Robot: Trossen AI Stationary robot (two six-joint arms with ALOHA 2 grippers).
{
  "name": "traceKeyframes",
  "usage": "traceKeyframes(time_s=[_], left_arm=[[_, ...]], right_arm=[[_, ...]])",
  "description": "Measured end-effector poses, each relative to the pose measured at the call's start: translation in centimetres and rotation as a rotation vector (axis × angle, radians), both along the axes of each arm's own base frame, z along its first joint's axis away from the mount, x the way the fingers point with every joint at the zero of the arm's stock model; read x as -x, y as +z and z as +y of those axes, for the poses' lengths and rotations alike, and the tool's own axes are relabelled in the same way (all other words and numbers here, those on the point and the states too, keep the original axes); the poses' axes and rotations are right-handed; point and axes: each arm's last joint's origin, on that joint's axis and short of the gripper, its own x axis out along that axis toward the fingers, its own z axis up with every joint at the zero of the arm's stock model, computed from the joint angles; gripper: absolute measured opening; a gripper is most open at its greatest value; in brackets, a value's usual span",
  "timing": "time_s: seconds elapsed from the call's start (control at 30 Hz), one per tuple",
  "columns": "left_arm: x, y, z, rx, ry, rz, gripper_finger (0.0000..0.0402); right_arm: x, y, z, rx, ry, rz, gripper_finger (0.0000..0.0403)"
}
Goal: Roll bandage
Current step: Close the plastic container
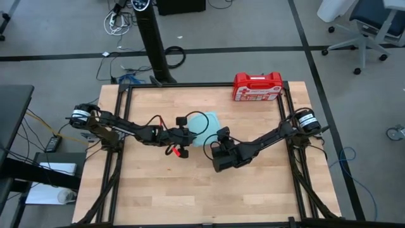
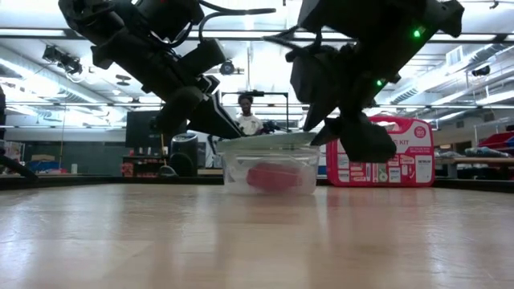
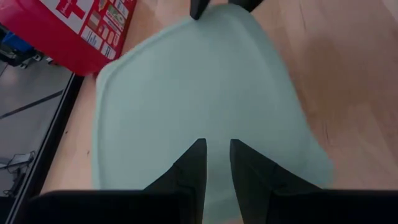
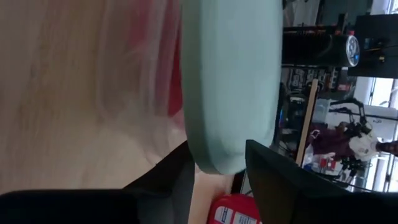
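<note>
Wooden table [image 1: 209, 196], clear container [image 2: 269, 172] with the red bandage [image 2: 273, 177] rolled inside, and both grippers work the pale lid [image 3: 199, 93]: left gripper [image 3: 216, 148] part-open over its top near one edge, right gripper [image 4: 214, 163] spread around the opposite edge, so pressing it shut looks next.

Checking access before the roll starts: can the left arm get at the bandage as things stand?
Probably not yet. The bandage lies inside the clear container, and the pale lid sits over it, with the left tool above it near one edge and the right tool at its opposite edge. The lid has to come off first.
</note>
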Motion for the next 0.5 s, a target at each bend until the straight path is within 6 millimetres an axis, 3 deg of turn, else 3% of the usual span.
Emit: traceKeyframes(time_s=[0.17,0.5], left_arm=[[0.0,0.0,0.0,0.000,0.000,-0.001,0.0076],[0.0,0.0,0.0,0.000,0.001,-0.003,0.0076]], right_arm=[[0.2,1.3,0.0,-0.067,0.015,-0.037,0.0140],[0.2,1.4,0.0,-0.163,0.023,-0.032,0.0144]])
